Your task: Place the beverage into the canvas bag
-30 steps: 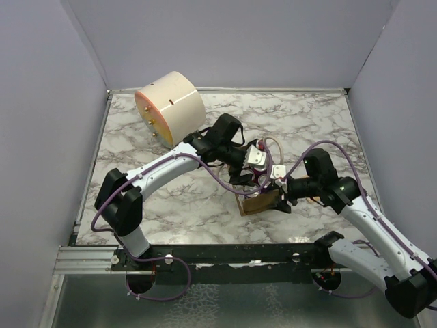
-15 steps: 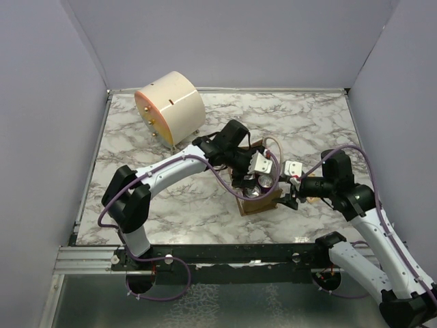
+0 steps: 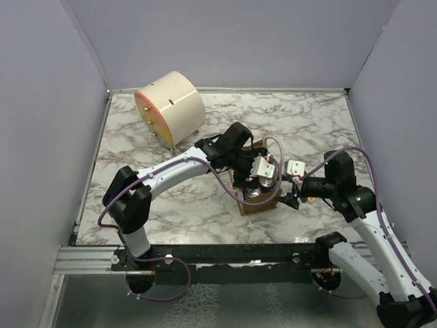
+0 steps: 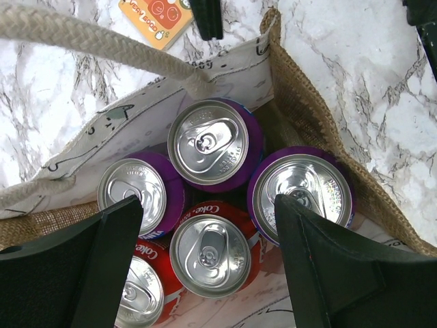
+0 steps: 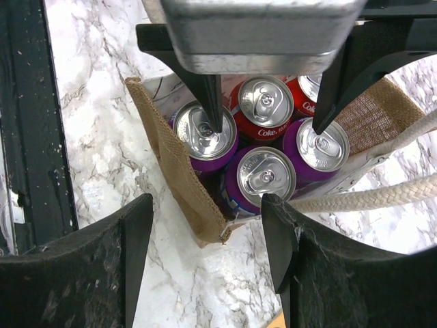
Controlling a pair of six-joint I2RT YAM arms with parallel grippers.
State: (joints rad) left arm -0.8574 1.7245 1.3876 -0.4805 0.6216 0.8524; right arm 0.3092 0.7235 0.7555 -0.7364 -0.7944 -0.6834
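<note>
The canvas bag (image 3: pixel 256 205) stands on the marble near the table's front, tan with a whitish rope handle (image 4: pixel 89 41). Inside it stand three purple cans (image 4: pixel 208 140) and two red Coke cans (image 4: pixel 213 254), all upright. My left gripper (image 4: pixel 208 253) is open and empty just above the can tops, its jaws either side of the middle Coke can; the top view shows it over the bag's mouth (image 3: pixel 263 181). My right gripper (image 5: pixel 205 260) is open and empty, just off the bag's tan end wall (image 5: pixel 174 164), to the bag's right in the top view (image 3: pixel 292 195).
A large cream cylinder (image 3: pixel 171 106) lies at the back left of the marble table (image 3: pixel 157 198). A small orange card (image 4: pixel 153 17) lies on the table just beside the bag. Grey walls close in three sides.
My left gripper has come down over the bag's mouth. My right gripper has drawn back to the right, off the bag's end wall.
</note>
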